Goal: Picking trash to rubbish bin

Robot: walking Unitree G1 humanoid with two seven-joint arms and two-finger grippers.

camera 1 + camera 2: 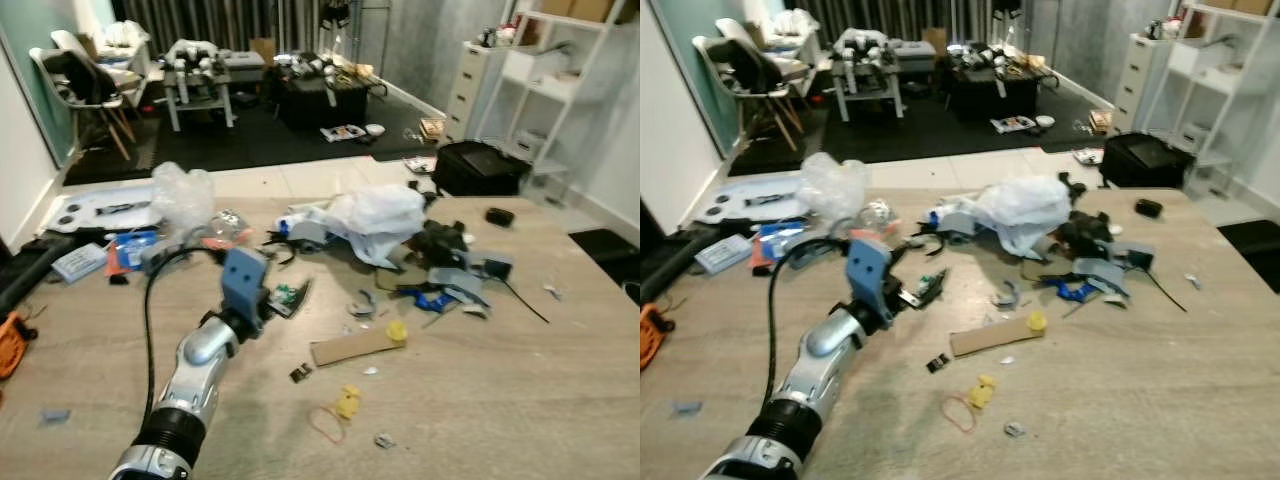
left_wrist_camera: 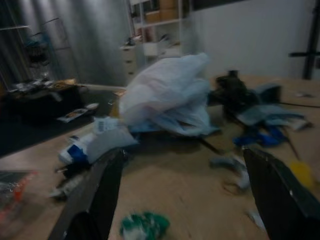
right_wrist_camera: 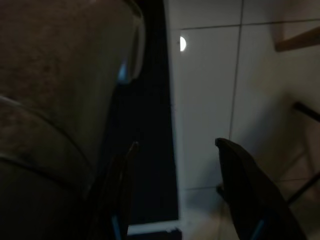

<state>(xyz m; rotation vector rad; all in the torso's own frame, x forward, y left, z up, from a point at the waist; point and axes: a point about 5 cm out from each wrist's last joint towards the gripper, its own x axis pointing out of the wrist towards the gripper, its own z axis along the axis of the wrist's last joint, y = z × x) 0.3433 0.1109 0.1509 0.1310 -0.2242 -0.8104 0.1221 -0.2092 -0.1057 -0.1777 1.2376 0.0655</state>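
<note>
Reaching over a littered wooden table [image 1: 560,400], the robot's left gripper [image 1: 283,297] hovers with its two black fingers spread wide just above a small green scrap [image 2: 144,225], the nearest piece of trash, which lies left of centre on the table. Right of it lie a strip of cardboard [image 1: 352,346] with a yellow cap [image 1: 397,330] at its end, a yellow crumpled bit [image 1: 347,402] and a red rubber band [image 1: 324,424] nearer the robot. Farther off sits a white plastic bag [image 1: 378,215] amid blue and grey wrappers, with a clear bag [image 1: 183,195] at far left. To take the scrap cleanly, the fingers should probably come down on either side of it and close low against the wood. The right gripper [image 3: 175,190] hangs idle, fingers apart, over a tiled floor [image 3: 210,90].
</note>
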